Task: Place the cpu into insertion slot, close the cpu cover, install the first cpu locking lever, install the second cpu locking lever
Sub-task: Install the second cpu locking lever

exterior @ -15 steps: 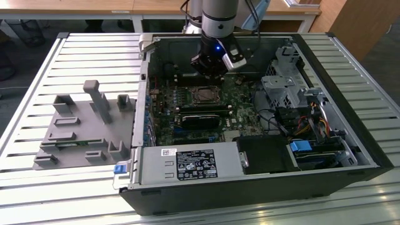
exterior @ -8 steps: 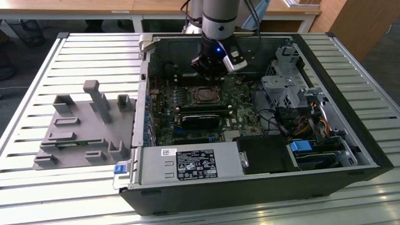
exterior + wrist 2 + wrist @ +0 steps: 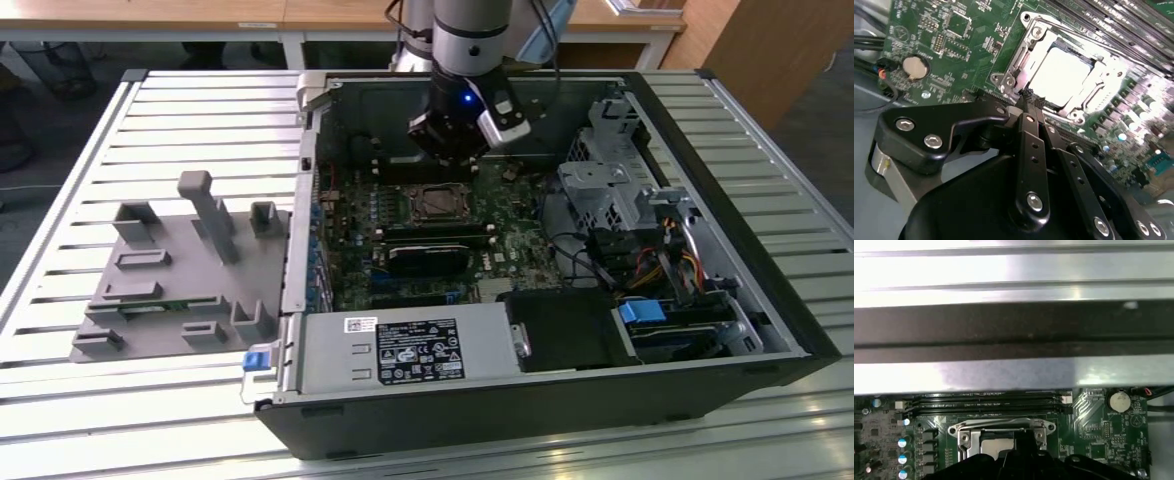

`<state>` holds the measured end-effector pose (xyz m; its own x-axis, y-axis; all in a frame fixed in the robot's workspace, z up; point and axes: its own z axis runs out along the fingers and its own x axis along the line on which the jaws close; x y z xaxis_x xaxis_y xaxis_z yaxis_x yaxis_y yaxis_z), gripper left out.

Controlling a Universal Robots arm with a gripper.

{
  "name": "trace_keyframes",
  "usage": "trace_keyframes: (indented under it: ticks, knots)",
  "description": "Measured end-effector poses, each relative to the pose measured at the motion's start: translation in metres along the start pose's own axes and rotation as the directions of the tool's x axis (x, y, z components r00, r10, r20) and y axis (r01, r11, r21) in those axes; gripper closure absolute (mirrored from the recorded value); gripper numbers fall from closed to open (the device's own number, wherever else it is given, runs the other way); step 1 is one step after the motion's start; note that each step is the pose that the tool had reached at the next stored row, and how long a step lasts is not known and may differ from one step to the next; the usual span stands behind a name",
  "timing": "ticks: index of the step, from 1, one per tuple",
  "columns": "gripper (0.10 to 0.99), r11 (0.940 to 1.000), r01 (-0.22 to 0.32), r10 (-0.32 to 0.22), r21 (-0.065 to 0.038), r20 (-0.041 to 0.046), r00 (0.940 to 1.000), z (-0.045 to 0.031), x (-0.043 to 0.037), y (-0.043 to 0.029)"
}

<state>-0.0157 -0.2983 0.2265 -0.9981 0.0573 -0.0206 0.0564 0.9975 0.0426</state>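
Sitting in the insertion slot (image 3: pixel 1064 75), the cpu (image 3: pixel 1059 72) shows its bright silver top through the window of the cpu cover (image 3: pixel 1019 55), which lies flat over it, upper middle of the second wrist view. The gripper (image 3: pixel 1029 98) has its black fingers (image 3: pixel 1026 130) pressed together with nothing between them, tips right at the near edge of that cover frame; can't tell if they actually touch it. The green motherboard (image 3: pixel 954 30) fills the rest, with a coin cell battery (image 3: pixel 915 66) at upper left. In the exterior view, the open computer case (image 3: pixel 561 400) lies on a slatted metal table (image 3: pixel 80 130), with a grey fixture (image 3: pixel 174 270) at centre left and wooden desks along the top edge. The arm (image 3: pixel 467 40) comes down near-vertical from top centre, wrist just above the socket.
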Motion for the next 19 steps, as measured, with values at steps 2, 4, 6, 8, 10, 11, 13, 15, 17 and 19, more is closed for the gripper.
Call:
trace_keyframes:
  ticks: [2,4,6,8,10,11,13,15,17,19]
  knots:
    - [0.980,1.0000,0.000,0.000,0.000,0.0001,1.0000,-0.0089,-0.0002,0.0004]
    - [0.980,1.0000,0.000,0.000,0.000,-0.0001,1.0000,-0.0170,-0.0003,0.0007]
    - [0.980,1.0000,0.000,0.000,0.000,-0.0001,1.0000,-0.0195,-0.0005,-0.0004]
    - [0.980,1.0000,0.000,0.000,0.000,-0.0001,1.0000,-0.0197,-0.0007,-0.0049]
    - [0.980,1.0000,0.000,0.000,0.000,0.0000,1.0000,-0.0200,-0.0008,-0.0108]
    - [0.980,1.0000,0.000,0.000,0.000,0.0000,1.0000,-0.0200,-0.0009,-0.0142]
    - [0.980,1.0000,0.000,0.000,0.000,-0.0001,1.0000,-0.0204,-0.0012,-0.0212]
    - [0.980,1.0000,0.000,0.000,0.000,-0.0001,1.0000,-0.0205,-0.0015,-0.0276]
    - [0.980,1.0000,0.000,0.000,-0.009,-0.0012,1.0000,-0.0204,-0.0018,-0.0319]
    - [0.980,0.9991,-0.001,0.001,-0.043,-0.0045,1.0000,-0.0202,-0.0019,-0.0341]
